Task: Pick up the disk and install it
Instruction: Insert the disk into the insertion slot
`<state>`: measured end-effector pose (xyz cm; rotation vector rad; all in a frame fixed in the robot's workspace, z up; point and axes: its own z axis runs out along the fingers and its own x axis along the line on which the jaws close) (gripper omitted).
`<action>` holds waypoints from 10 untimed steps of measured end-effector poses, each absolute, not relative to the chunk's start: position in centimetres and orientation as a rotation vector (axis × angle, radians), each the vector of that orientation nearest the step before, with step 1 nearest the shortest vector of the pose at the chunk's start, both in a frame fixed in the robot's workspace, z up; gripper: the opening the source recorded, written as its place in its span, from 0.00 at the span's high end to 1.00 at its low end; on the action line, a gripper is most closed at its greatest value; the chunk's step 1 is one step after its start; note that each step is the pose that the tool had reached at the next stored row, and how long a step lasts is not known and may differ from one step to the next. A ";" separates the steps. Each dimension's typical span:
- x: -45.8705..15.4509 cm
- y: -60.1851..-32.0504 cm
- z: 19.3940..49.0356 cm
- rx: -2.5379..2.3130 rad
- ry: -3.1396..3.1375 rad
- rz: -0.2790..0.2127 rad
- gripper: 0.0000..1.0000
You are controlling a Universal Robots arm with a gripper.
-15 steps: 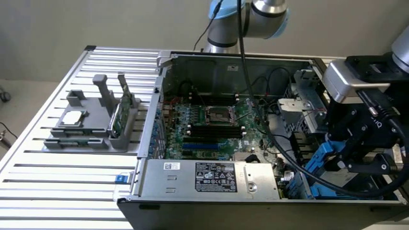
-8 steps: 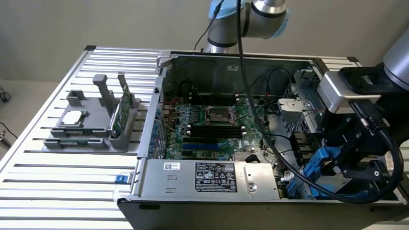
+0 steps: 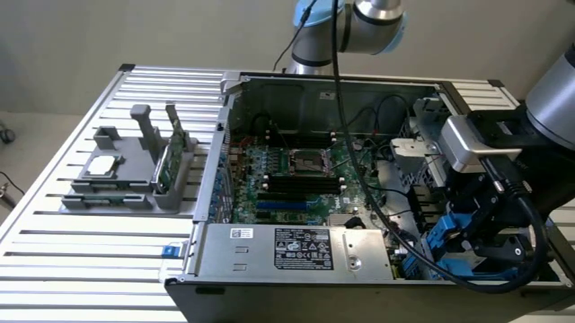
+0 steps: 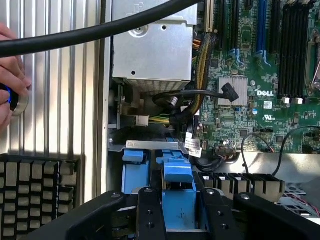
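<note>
Open computer case (image 3: 314, 84) lies on its side, one corner directly under the gripper (image 4: 177, 196). Gripper is clamped on the disk (image 4: 178, 172), a finger on each side of its blue carrier. The edge-down hold probably keeps it square to the bay (image 4: 150, 145) beneath.

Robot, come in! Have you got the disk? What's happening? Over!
Gripper shut on the disk by its blue carrier. Disk down at the computer case's corner. Black cables close beside it; a hand outside the case.
</note>
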<state>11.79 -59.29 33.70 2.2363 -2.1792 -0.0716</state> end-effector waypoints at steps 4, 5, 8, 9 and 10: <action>11.8 -59.3 33.5 2.237 -2.178 -0.071 0.60; 11.8 -59.3 33.5 2.237 -2.178 -0.071 0.60; 11.8 -59.2 33.5 2.237 -2.178 -0.072 0.53; 11.8 -59.2 33.6 2.238 -2.178 -0.072 0.53; 11.8 -59.1 33.8 2.238 -2.177 -0.071 0.53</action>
